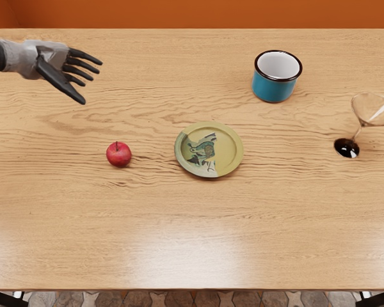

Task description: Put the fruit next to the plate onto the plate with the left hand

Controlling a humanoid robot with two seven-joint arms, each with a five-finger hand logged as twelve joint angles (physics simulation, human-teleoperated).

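Head view cuts the left arm (11,55) off at its left edge, the left hand (61,67) spread open and empty far left, well apart from the apple (118,154) lying on the table (192,236) left of the plate (232,144), a blue mug (276,77) and stemmed glass (372,110) farther right.

the table (192,243) is pale wood with a wavy grain, smooth and varnished, with a soft sheen toward the near edge. the apple (118,154) has smooth, shiny red skin that catches a small highlight. the plate (228,137) looks like glazed ceramic with a printed picture, only mildly glossy. the mug (273,86) looks enamelled, teal outside, white inside. the stemmed glass (373,110) is clear, on a dark glossy foot. the left hand (54,66) has a dull grey, metal-looking back and matt black fingers (86,57).
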